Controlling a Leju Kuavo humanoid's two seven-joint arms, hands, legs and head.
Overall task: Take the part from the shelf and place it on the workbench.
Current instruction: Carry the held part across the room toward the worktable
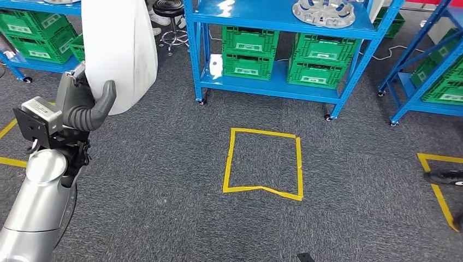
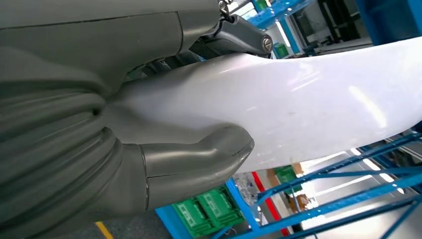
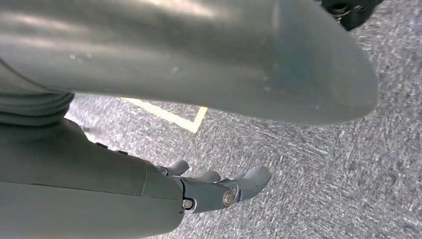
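White part point(image 1: 119, 49) sits gripped in my left robot hand point(image 1: 82, 109), thumb over its lower edge, raised at my left. Grey carpet point(image 1: 164, 180) lies open ahead to the blue shelf point(image 1: 273, 87). My right robot hand point(image 3: 219, 191) holds nothing, fingers loosely apart.

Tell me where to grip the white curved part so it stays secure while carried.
Grip the white curved part at its lower edge, as the left robot hand does: thumb across the smooth outer face, fingers behind. The panel is thin and broad, so an edge pinch from below probably suits it; the glossy face may slip.
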